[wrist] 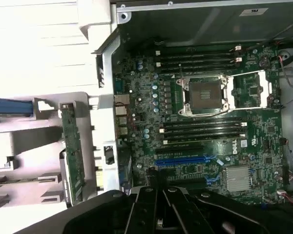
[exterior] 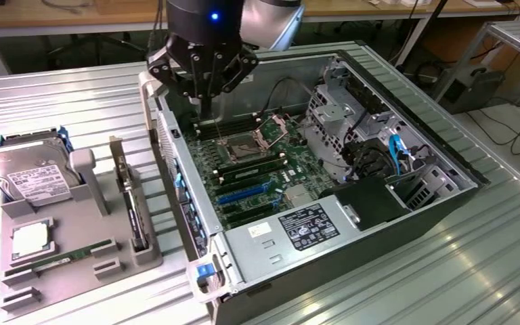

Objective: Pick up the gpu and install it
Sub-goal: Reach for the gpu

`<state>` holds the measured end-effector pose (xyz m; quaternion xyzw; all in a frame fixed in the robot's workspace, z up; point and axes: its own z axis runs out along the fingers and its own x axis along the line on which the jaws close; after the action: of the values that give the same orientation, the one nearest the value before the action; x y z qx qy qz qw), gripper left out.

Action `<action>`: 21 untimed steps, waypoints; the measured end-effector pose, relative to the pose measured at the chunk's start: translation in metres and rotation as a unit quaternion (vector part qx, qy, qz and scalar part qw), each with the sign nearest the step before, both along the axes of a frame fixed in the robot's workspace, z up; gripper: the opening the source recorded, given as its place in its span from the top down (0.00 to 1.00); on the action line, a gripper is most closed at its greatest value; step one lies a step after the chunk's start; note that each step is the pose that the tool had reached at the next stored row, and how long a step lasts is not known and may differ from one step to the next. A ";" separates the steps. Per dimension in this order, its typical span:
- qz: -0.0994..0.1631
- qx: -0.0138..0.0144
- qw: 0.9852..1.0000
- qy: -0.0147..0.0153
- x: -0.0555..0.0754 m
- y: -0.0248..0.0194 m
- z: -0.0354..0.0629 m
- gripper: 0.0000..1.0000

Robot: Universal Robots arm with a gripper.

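End effector (wrist: 158,207): dark finger housings closest to the wrist lens. The fingers are drawn narrow, almost together, with nothing between them. In the exterior view the end effector (exterior: 203,95) hangs over the open computer case (exterior: 422,145), above the motherboard (exterior: 260,166) near the CPU socket (exterior: 242,145).

The gpu (exterior: 132,206) stands on edge in the grey fixture (exterior: 61,284) on the worktop (exterior: 61,95), just beside the case wall on the exterior view's left. It is apart from the end effector. From the wrist it shows as a green board edge (wrist: 73,151).

Step, as judged: approach to the pick; nothing grasped, nothing installed. The blue slot (wrist: 185,160) is bare.

The pick calls for a traverse out over the fixture, wider jaws, and alignment across the thin card. Risk: clipping the case wall.
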<state>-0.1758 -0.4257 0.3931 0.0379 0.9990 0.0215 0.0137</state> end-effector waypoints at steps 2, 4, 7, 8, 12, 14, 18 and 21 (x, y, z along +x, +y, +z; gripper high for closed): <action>0.000 0.000 1.000 0.000 -0.012 -0.0025 -0.0004 0.87; 0.000 0.000 1.000 0.000 -0.021 -0.0042 -0.0012 0.87; 0.000 0.000 1.000 0.000 -0.034 -0.0065 -0.0032 0.87; 0.000 0.000 1.000 0.000 -0.042 -0.0080 -0.0048 0.87; 0.000 0.000 1.000 0.000 -0.059 -0.0110 -0.0086 0.87; 0.000 0.000 1.000 0.000 -0.074 -0.0133 -0.0121 0.87; 0.000 0.000 1.000 0.000 -0.098 -0.0165 -0.0183 0.87; 0.000 0.000 1.000 0.000 -0.113 -0.0188 -0.0238 0.87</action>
<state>-0.2892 -0.4445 0.3693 0.0378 0.9990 0.0215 0.0137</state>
